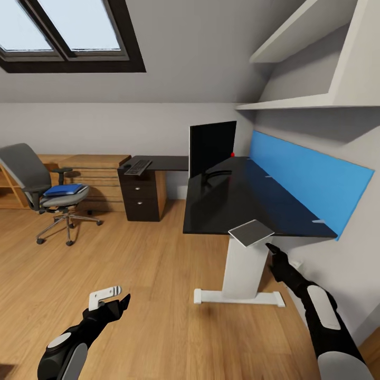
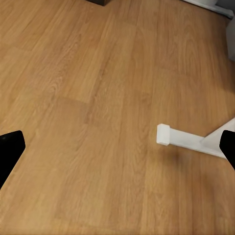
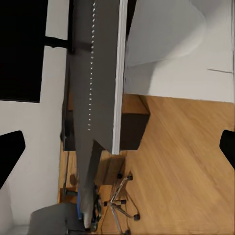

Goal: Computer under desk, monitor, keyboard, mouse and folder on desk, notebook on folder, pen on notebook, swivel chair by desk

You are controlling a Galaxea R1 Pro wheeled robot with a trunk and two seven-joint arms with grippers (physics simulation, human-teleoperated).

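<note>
- Currently the notebook point(image 1: 251, 233) sits at the middle of the desk's near edge, tilted, and seems to hang over the edge.
- The right gripper point(image 1: 273, 250) is just below and beside the notebook. In the right wrist view its fingertips point(image 3: 11, 152) are spread wide and the notebook point(image 3: 98, 98) shows edge-on ahead of them, so it is not clamped.
- The left gripper point(image 1: 119, 305) hangs low over the floor, fingers point(image 2: 10, 147) wide apart and nothing between them.
- The folder point(image 1: 64, 189) lies flat on the seat of the swivel chair point(image 1: 31, 177), well apart from the desk.
- The monitor point(image 1: 212, 146) stands on the desk. The keyboard point(image 1: 138, 167) is on the far wing over the drawer unit point(image 1: 140, 198), not beside the monitor.
- Handling guess: the notebook is thin, light and fairly stiff, and probably slick on the glossy top. Pinch the overhanging edge across its thickness, near the middle of a long side so it doesn't swing.
- The folder looks equally light but wider and floppier, so take it at an edge that sticks off the seat.
</note>
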